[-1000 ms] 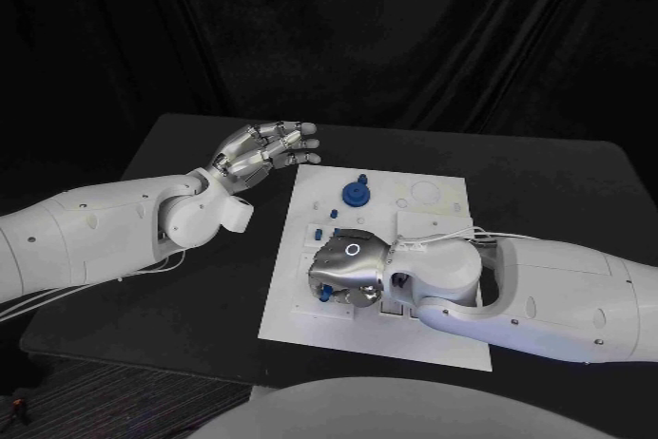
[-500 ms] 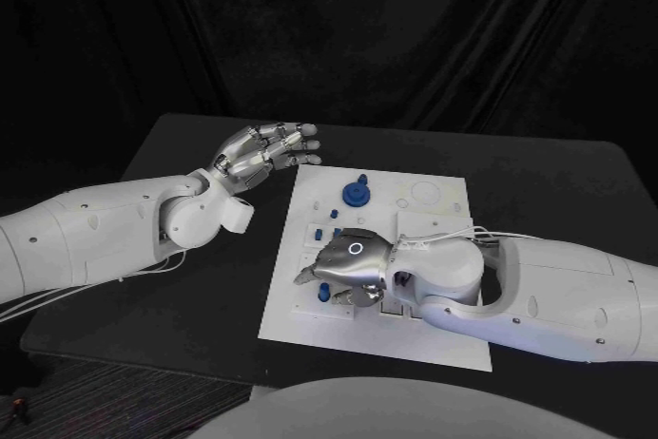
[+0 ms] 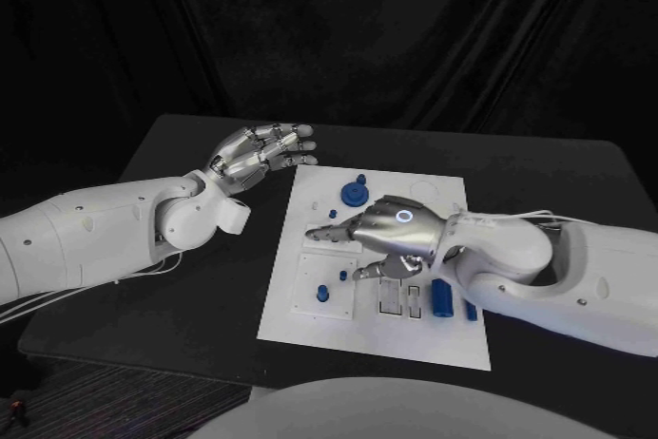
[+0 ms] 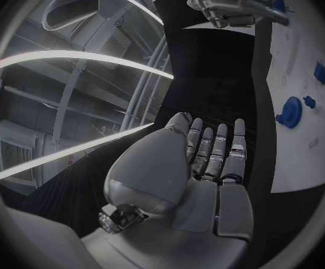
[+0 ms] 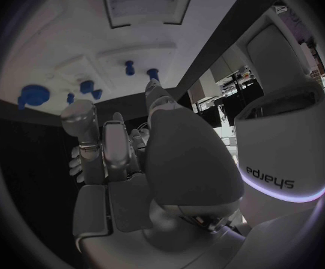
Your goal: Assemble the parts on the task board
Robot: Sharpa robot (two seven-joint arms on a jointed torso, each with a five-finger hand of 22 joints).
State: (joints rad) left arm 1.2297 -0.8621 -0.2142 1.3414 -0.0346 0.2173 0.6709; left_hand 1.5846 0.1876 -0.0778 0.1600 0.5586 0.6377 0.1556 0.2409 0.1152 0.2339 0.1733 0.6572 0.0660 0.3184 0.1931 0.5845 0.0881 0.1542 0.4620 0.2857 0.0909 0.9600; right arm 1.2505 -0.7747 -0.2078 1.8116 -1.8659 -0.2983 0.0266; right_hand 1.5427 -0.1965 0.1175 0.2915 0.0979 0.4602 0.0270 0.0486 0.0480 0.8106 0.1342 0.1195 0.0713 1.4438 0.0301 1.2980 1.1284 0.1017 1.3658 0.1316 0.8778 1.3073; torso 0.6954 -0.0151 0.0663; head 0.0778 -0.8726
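Note:
The white task board [image 3: 418,336] lies mid-table. A round blue part [image 3: 357,192] stands at its far end, with a small blue part [image 3: 334,213] just in front of it. Another small blue part [image 3: 323,293] sits near the board's left front, and two long blue parts [image 3: 441,296] lie by its right edge. My right hand [image 3: 384,235] hovers over the board's middle, one finger stretched leftward and the others loosely bent, holding nothing. My left hand [image 3: 261,152] is raised off the board's far left corner, fingers spread and empty. The left wrist view shows the left hand [image 4: 207,161], the board [image 4: 297,161] and the round part [image 4: 289,112].
White slots [image 3: 397,301] are cut into the board's near half. Black table [image 3: 192,306] surrounds the board on all sides. The right wrist view shows the right hand [image 5: 125,155] and, beyond it, the board [image 5: 95,42] with several blue parts [image 5: 33,94].
My right hand has lifted off the board's near left area and drawn back to the right, uncovering the long blue parts by the right edge. The left hand has stayed still.

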